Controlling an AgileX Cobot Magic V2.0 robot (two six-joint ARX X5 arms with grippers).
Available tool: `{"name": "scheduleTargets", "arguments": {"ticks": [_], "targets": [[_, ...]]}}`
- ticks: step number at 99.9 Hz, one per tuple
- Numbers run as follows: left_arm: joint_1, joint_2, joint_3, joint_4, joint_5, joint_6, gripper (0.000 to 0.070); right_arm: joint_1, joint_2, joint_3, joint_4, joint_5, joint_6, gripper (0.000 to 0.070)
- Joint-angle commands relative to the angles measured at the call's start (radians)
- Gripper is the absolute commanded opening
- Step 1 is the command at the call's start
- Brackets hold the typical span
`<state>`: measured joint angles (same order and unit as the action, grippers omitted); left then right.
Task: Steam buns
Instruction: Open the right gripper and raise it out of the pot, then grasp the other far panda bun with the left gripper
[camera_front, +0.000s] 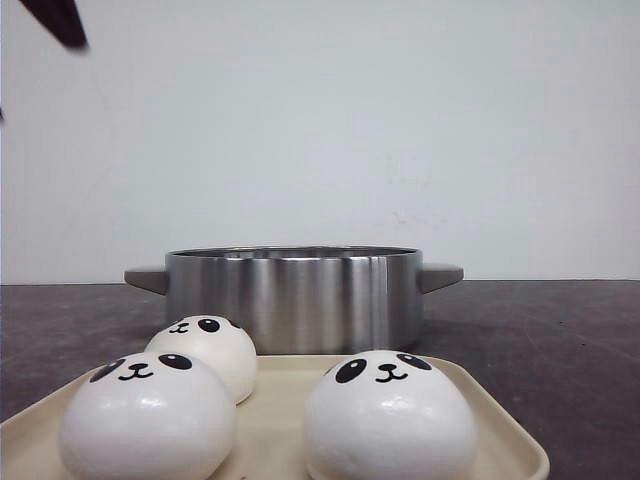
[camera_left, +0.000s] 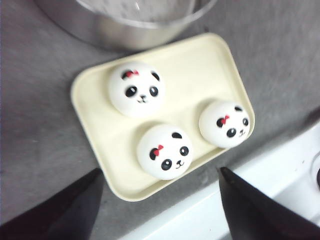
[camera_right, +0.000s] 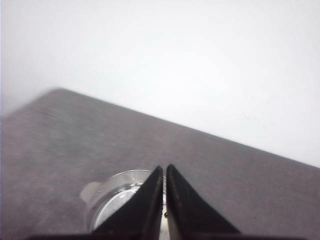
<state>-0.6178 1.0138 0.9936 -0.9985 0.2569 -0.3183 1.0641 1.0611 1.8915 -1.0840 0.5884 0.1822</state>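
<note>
- Upper left of the front view: a dark sliver of the left gripper (camera_front: 58, 20) hangs high, well apart from everything on the table (camera_front: 560, 340).
- Lower left to lower middle: three buns (camera_front: 148, 418) sit on the cream tray (camera_front: 500, 430), two at the left touching or nearly so, one (camera_front: 390, 415) alone toward the right. A fourth is not visible anywhere.
- Middle of the frame: the steel pot (camera_front: 293, 295) stands just behind the tray, its inside hidden from this low angle.
- In the left wrist view the fingers (camera_left: 65, 210) are spread wide, holding nothing, hovering above the tray's near edge, with the nearest bun (camera_left: 165, 151) lying between them.
- Likely the step is picking a bun: best to drop straight down, straddle the dome at its widest, and squeeze gently, since it looks glossy and could slip or knock its neighbour.
- In the right wrist view the right gripper (camera_right: 164, 200) is pressed together, pinching nothing visible, above the pot (camera_right: 112, 197).
</note>
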Motion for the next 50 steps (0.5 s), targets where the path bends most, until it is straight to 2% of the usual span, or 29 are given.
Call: {"name": "scheduleTargets", "arguments": {"ticks": [1, 10, 16, 26, 38, 50], "targets": [[-0.036, 0.049, -0.008, 0.026, -0.023, -0.024, 0.0443, 0.036, -0.006, 0.011, -0.071, 0.069, 0.034, 0.0000], [-0.077, 0.113, -0.021, 0.072, -0.114, -0.034, 0.0453, 0.053, -0.040, 0.011, -0.193, 0.149, 0.085, 0.0000], [-0.092, 0.158, -0.021, 0.114, -0.161, -0.038, 0.0516, 0.054, -0.058, 0.004, -0.269, 0.190, 0.120, 0.0000], [-0.097, 0.238, -0.021, 0.178, -0.161, -0.048, 0.0604, 0.054, -0.080, -0.022, -0.341, 0.261, 0.151, 0.0000], [-0.097, 0.331, -0.021, 0.232, -0.159, -0.068, 0.0604, 0.054, -0.124, -0.076, -0.337, 0.278, 0.164, 0.0000], [-0.097, 0.413, -0.021, 0.274, -0.159, -0.088, 0.0604, 0.054, -0.159, -0.117, -0.337, 0.278, 0.228, 0.0000]]}}
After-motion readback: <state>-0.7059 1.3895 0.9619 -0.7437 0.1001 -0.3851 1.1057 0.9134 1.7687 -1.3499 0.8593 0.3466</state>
